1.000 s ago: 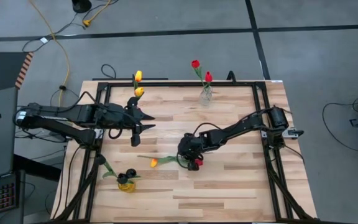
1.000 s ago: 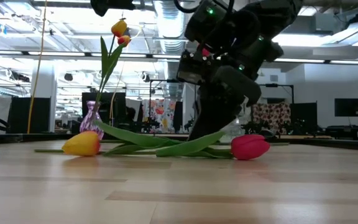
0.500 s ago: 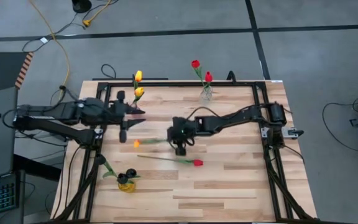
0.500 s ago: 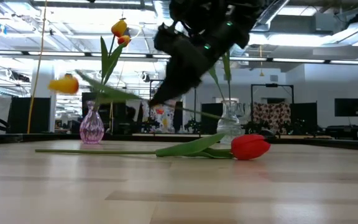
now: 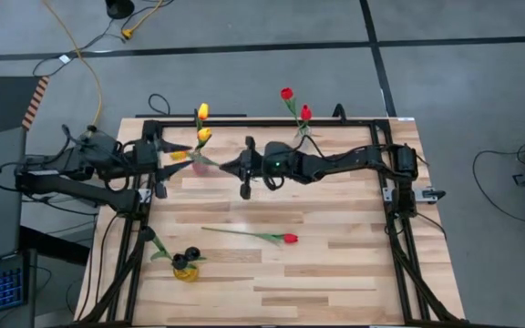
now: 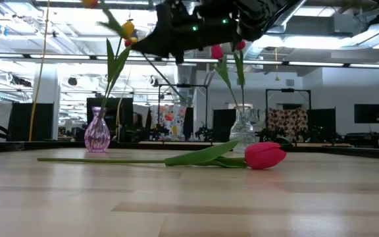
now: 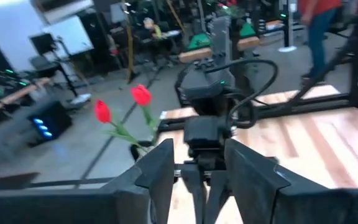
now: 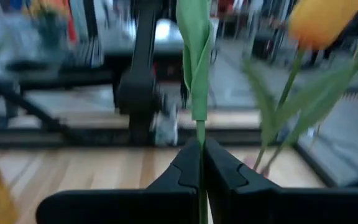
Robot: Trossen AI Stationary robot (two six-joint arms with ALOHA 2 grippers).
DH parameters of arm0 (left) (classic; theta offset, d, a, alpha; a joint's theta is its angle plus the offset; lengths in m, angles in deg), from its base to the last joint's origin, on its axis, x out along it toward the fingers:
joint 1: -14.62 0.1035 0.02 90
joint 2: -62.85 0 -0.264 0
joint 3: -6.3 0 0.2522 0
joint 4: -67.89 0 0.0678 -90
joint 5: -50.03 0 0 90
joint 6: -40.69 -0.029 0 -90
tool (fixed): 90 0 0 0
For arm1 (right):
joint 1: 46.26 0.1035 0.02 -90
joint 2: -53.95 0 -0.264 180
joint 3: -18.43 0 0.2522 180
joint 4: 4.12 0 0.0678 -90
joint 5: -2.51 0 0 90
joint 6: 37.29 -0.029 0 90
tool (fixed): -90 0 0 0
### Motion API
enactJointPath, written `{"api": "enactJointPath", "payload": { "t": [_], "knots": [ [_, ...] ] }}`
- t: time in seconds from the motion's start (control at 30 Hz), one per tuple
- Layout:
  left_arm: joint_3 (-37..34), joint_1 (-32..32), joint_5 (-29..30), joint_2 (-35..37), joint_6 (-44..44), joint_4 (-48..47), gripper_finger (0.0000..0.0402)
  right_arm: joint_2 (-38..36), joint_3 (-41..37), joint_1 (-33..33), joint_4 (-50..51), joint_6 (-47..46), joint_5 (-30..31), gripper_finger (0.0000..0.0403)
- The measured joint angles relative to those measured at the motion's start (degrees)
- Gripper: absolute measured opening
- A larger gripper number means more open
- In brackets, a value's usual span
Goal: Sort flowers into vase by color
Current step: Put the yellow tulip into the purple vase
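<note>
Seen from above, the wooden surface (image 5: pixel 335 264) carries one red tulip (image 5: pixel 289 239) lying flat near centre. The right arm reaches left across the far side; its wrist view shows the right claw (image 8: pixel 199 163) pinching a yellow tulip's green stem (image 8: pixel 196 74). The left claw (image 7: pixel 199 163), fingers spread and empty, faces it at far left.

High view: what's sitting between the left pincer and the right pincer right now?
The yellow tulip that the right pincer holds by its stem, head toward the open left pincer, by the pink vase. The high view shows it.
</note>
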Motion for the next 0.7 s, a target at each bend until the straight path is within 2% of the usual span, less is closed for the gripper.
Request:
{"api": "enactJointPath", "payload": {
  "t": [0.27,0.37,0.47,0.7],
  "knots": [
    [0.00,-0.01,6.91,0.17,-7.02,3.45,0.0203,0.00,0.00,-0.91,-15.01,2.18,3.07,0.0035],
    [0.04,0.00,7.82,0.15,-8.27,4.25,0.0226,0.00,0.00,-0.96,-19.93,4.47,3.42,0.0035],
    [0.04,-0.02,7.77,0.15,-8.30,5.99,0.0236,0.00,0.00,-0.94,-23.88,6.47,4.25,0.0035],
    [0.04,0.00,6.43,0.61,-8.06,10.63,0.0238,-0.11,0.00,-1.07,-28.38,9.31,13.11,0.0036]
  ]
}}
